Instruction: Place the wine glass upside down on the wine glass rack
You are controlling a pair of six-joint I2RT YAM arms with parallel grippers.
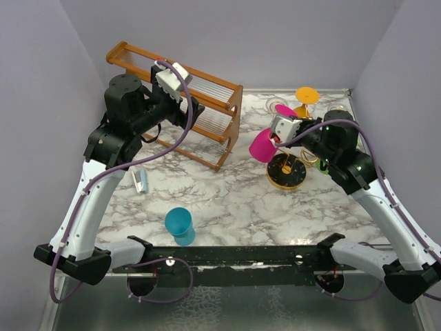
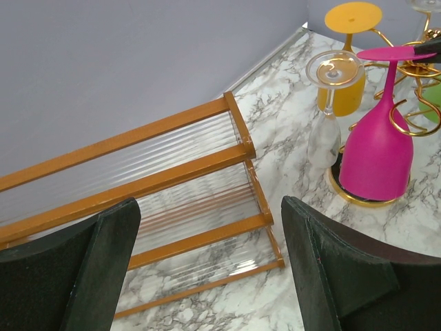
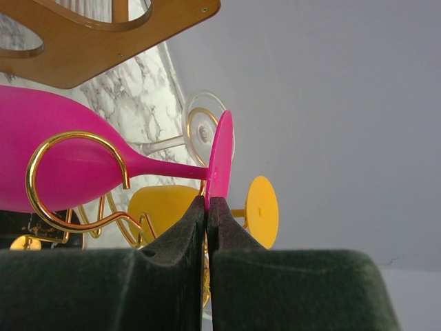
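The pink wine glass (image 1: 262,146) hangs upside down over the gold wire rack's round black base (image 1: 286,172). My right gripper (image 1: 281,123) is shut on the rim of its foot (image 3: 222,162). In the right wrist view a curled gold arm (image 3: 76,181) passes in front of the glass's bowl. In the left wrist view the pink glass (image 2: 377,155) stands bowl down over the base, its foot (image 2: 396,53) on top. My left gripper (image 2: 210,203) is open and empty, raised by the wooden shelf (image 1: 207,103).
A yellow glass (image 2: 344,93) and a clear glass (image 2: 329,110) hang upside down on the rack. A teal glass (image 1: 180,224) stands near the table's front edge. A small grey object (image 1: 140,181) lies at the left. Walls close in on three sides.
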